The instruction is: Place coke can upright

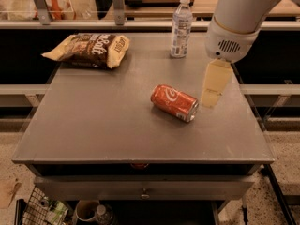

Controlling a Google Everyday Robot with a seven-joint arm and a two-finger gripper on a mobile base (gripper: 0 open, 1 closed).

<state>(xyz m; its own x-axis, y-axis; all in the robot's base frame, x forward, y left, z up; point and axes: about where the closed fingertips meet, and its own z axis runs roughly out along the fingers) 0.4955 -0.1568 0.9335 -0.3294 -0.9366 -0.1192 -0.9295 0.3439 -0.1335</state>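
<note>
The red coke can [174, 102] lies on its side near the middle of the grey table [93, 121], its silver end facing right and toward me. My gripper [213, 86] hangs from the white arm over the right part of the table, just right of the can and a little above it. It holds nothing that I can see.
A clear plastic water bottle [181, 27] stands upright at the back of the table. A bag of chips [89, 49] lies at the back left. A shelf rail runs behind the table. A wire basket [44, 210] sits on the floor below the front left.
</note>
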